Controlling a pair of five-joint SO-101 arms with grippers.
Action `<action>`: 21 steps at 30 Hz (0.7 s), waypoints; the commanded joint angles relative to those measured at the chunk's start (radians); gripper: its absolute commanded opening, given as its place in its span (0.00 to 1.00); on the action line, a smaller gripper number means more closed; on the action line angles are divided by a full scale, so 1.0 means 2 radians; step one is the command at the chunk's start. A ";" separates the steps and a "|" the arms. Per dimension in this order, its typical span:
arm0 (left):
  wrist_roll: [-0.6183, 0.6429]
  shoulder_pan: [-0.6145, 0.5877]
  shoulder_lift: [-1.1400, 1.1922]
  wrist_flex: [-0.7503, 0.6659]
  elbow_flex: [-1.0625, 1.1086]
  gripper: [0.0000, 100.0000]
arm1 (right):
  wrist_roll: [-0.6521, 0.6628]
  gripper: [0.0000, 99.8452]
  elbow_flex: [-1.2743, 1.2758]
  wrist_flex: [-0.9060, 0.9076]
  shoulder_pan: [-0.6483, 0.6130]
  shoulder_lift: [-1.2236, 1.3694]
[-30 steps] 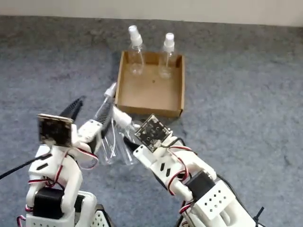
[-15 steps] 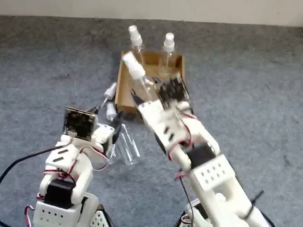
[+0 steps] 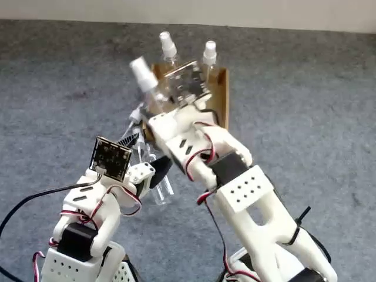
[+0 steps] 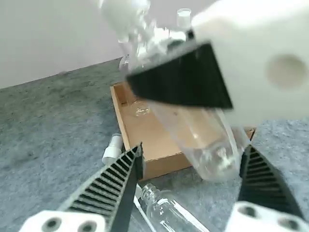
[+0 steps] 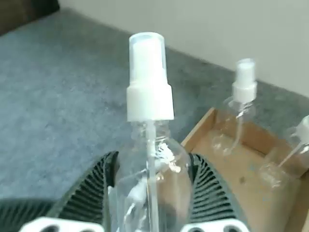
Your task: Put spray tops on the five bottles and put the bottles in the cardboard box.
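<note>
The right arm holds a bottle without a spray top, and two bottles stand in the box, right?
No: the bottle in the right gripper has its spray top on, as the right wrist view shows. Two other bottles do stand in the cardboard box.

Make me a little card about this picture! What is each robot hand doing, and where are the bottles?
right gripper: shut on a capped bottle, held up beside the cardboard box
left gripper: open, holding nothing
in the box: far-left bottle and far-right bottle, standing, tops on
on the carpet: a topless bottle, a loose spray top
</note>
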 commanded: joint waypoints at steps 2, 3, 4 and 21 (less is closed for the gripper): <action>-0.004 0.010 -0.001 -0.034 0.016 0.29 | -0.006 0.00 -0.039 0.040 -0.033 -0.056; -0.006 0.007 -0.001 -0.043 0.021 0.29 | -0.006 0.00 -0.039 0.053 -0.036 -0.064; -0.014 -0.002 -0.001 -0.049 0.026 0.29 | -0.006 0.00 -0.039 0.066 -0.037 -0.069; -0.024 -0.039 -0.001 -0.062 0.029 0.29 | -0.002 0.00 -0.037 0.146 0.003 -0.145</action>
